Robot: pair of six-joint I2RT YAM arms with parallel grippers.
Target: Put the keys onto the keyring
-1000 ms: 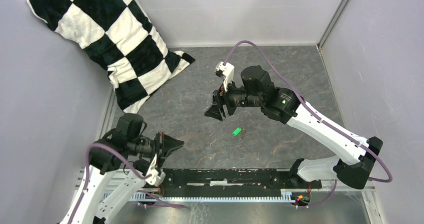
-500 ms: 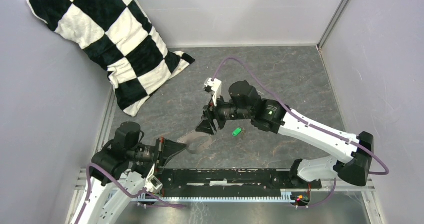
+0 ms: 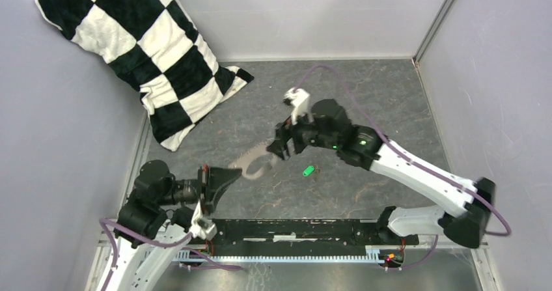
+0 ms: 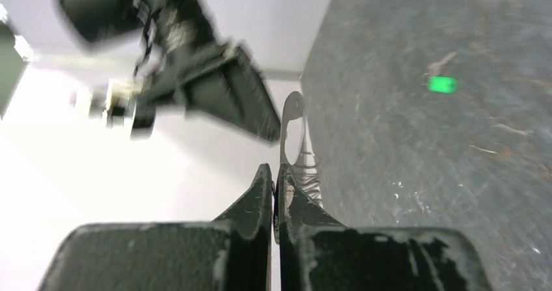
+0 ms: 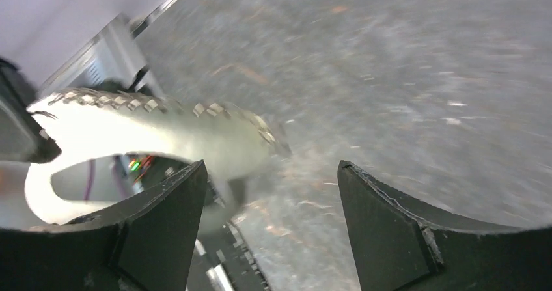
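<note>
Since a second ago my left gripper (image 3: 228,176) has swung up and brought the keyring (image 3: 256,161) into the overhead view; the right gripper (image 3: 276,149) has come down to the keyring's far end; the green key (image 3: 308,170) has not shifted.

The left gripper is clamped tight on the keyring's near end; in its wrist view the fingers (image 4: 257,196) press together with the thin metal edge-on between them. The right gripper's jaws stand wide apart with nothing pinched; from its wrist camera the keyring's far end sits just ahead of the gap, closer to one finger (image 5: 166,216); the blur keeps me from telling whether it touches.

The keyring spans the space between the two grippers; the row of small metal pieces runs along its outer rim.

The key lies on the grey table (image 3: 364,89) to the right of the keyring's far end, near it but apart, and clear of both grippers.

Beyond the keyring, toward the far wall, the table is bare; the checkered pillow (image 3: 140,47) leans well apart from the keyring at the far left, only its lower corner reaching the table; the black rail (image 3: 293,229) closes off the near side of the keyring.
</note>
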